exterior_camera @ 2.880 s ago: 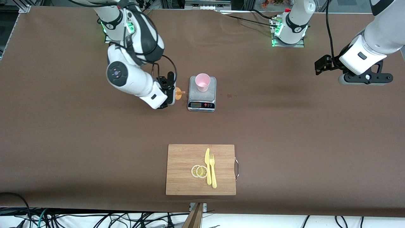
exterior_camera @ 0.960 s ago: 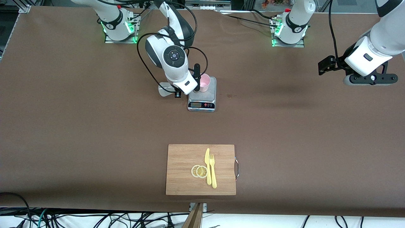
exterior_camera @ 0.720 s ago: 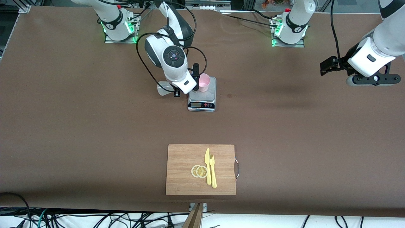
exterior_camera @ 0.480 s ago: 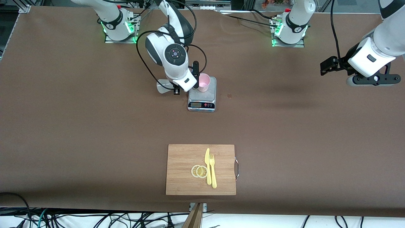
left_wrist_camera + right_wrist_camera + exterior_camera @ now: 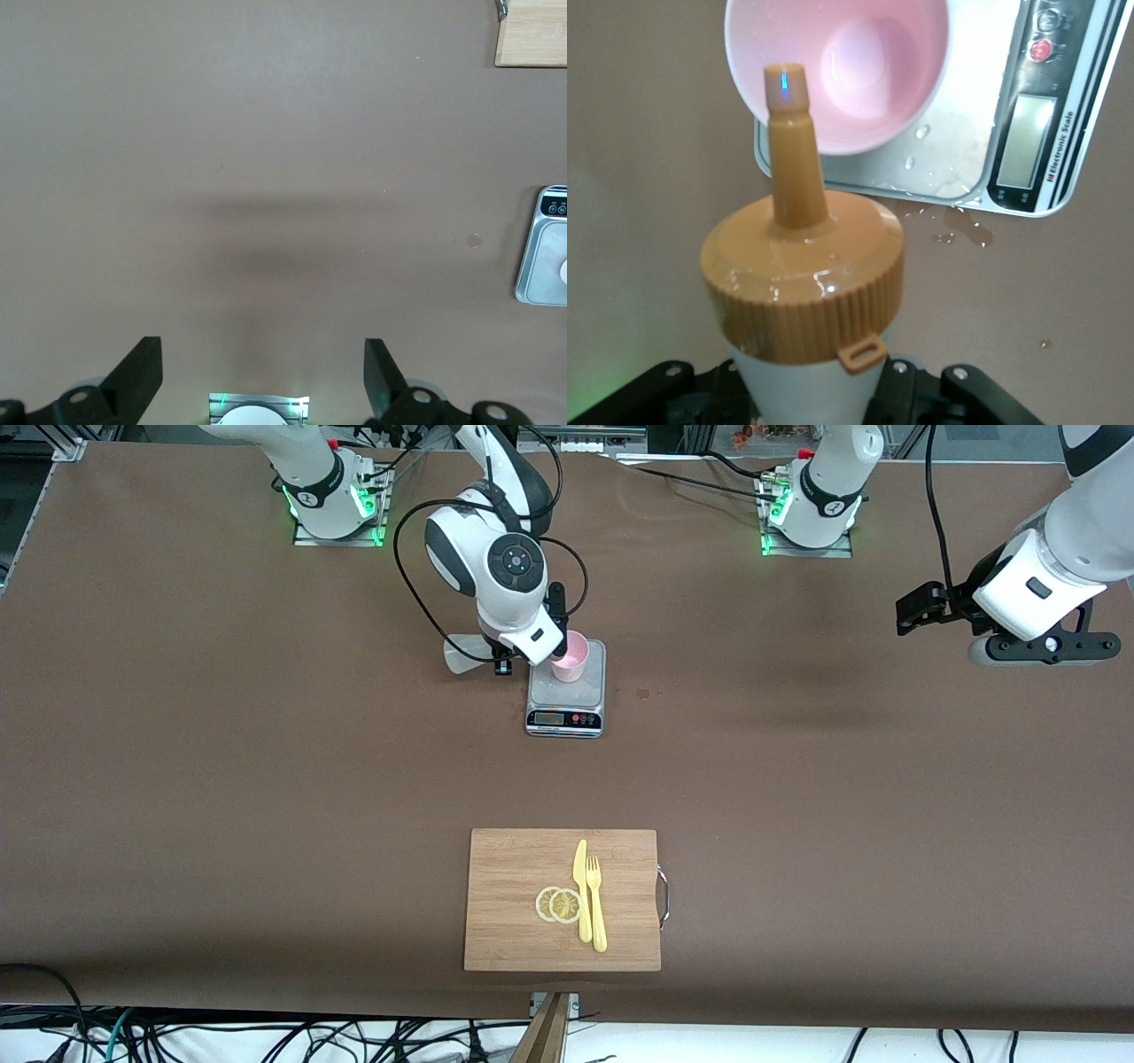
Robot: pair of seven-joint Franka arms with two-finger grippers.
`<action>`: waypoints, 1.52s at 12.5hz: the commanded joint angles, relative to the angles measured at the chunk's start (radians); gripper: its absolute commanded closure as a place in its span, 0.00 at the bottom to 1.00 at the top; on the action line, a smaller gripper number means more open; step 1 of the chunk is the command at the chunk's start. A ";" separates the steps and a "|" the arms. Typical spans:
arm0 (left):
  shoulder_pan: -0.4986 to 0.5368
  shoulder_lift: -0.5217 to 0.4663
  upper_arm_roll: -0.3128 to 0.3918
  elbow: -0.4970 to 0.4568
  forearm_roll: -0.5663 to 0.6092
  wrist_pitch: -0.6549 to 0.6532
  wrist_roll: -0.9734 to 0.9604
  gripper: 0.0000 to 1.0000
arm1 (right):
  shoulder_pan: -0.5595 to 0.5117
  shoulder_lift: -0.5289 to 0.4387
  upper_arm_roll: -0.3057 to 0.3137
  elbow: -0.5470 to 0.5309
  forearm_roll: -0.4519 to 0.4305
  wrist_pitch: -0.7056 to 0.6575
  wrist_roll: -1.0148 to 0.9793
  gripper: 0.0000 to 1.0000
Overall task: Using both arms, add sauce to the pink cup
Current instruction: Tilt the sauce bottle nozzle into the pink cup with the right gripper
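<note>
Orange-capped sauce (image 5: 803, 292) pinched in right tool (image 5: 523, 657), tipped so nozzle aims into pink cup (image 5: 570, 657) on scale (image 5: 567, 691). Left tool (image 5: 263, 376) spread, waiting over bare table (image 5: 797, 779).

A wide table covered in a matte brown sheet (image 5: 266, 779) is carrying everything. A small silver digital kitchen scale with a dark button panel (image 5: 566, 707) is sitting directly on it, close by the right arm's end and near the bases. A few clear droplets and a small wet patch (image 5: 961, 226) are lying on the brown surface just beside the scale. A rectangular light bamboo cutting board with a metal handle (image 5: 509, 868) is resting flat on the table much nearer to the front camera, well apart from the scale. Two square metal base plates lit green (image 5: 806, 545) are sitting along the table's edge where the arms are mounted.
</note>
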 commanded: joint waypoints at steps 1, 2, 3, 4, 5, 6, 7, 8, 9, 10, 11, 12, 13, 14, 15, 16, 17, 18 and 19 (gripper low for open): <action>0.010 -0.004 -0.001 0.000 -0.028 -0.010 0.010 0.00 | 0.008 -0.038 -0.003 -0.023 -0.029 -0.011 0.021 0.66; 0.007 -0.005 -0.006 0.001 -0.028 -0.010 0.004 0.00 | 0.009 -0.035 -0.003 -0.021 -0.030 -0.011 0.021 0.66; 0.006 -0.004 -0.009 0.010 -0.028 -0.010 -0.003 0.00 | 0.009 -0.030 -0.003 -0.021 -0.032 -0.011 0.021 0.66; 0.003 -0.004 -0.009 0.012 -0.028 -0.010 -0.003 0.00 | 0.009 -0.028 -0.003 -0.021 -0.033 -0.009 0.021 0.66; 0.004 -0.002 -0.008 0.012 -0.028 -0.010 0.007 0.00 | 0.009 -0.025 -0.003 -0.021 -0.042 -0.009 0.021 0.66; 0.009 -0.002 -0.006 0.012 -0.028 -0.010 0.010 0.00 | 0.009 -0.024 -0.003 -0.021 -0.044 -0.009 0.021 0.66; 0.009 -0.004 -0.006 0.012 -0.028 -0.012 0.010 0.00 | 0.009 -0.021 -0.003 -0.021 -0.046 -0.009 0.021 0.66; 0.007 -0.004 -0.006 0.012 -0.028 -0.010 0.009 0.00 | 0.009 -0.016 -0.003 -0.021 -0.047 -0.006 0.021 0.66; 0.007 -0.002 -0.008 0.012 -0.028 -0.010 0.009 0.00 | 0.009 -0.013 -0.003 -0.021 -0.049 -0.006 0.021 0.66; 0.007 -0.002 -0.006 0.010 -0.028 -0.010 0.010 0.00 | 0.009 -0.010 -0.003 -0.021 -0.052 -0.005 0.021 0.66; 0.009 -0.002 -0.006 0.010 -0.028 -0.012 0.010 0.00 | 0.009 -0.008 -0.004 -0.019 -0.053 -0.003 0.021 0.66; 0.007 -0.002 -0.006 0.010 -0.028 -0.012 0.009 0.00 | 0.009 -0.007 -0.003 -0.018 -0.053 -0.002 0.021 0.67; 0.007 -0.002 -0.006 0.012 -0.028 -0.010 0.009 0.00 | 0.009 -0.004 -0.004 -0.016 -0.053 -0.002 0.021 0.67; 0.009 -0.002 -0.006 0.010 -0.028 -0.012 0.010 0.00 | 0.009 -0.002 -0.003 -0.016 -0.053 0.001 0.021 0.68; 0.009 -0.002 -0.006 0.010 -0.028 -0.012 0.010 0.00 | 0.009 -0.002 -0.004 -0.016 -0.053 0.002 0.021 0.70; 0.010 -0.002 -0.006 0.010 -0.028 -0.012 0.010 0.00 | 0.009 0.001 -0.003 -0.015 -0.053 0.002 0.021 0.71; 0.009 -0.002 -0.005 0.010 -0.028 -0.012 0.009 0.00 | 0.009 0.004 -0.003 -0.013 -0.053 0.002 0.021 0.73; 0.009 -0.002 -0.006 0.010 -0.028 -0.012 0.009 0.00 | 0.009 0.004 -0.003 -0.012 -0.053 0.002 0.021 0.73; 0.009 -0.002 -0.006 0.010 -0.028 -0.012 0.010 0.00 | 0.009 0.004 -0.003 -0.012 -0.053 0.002 0.023 0.74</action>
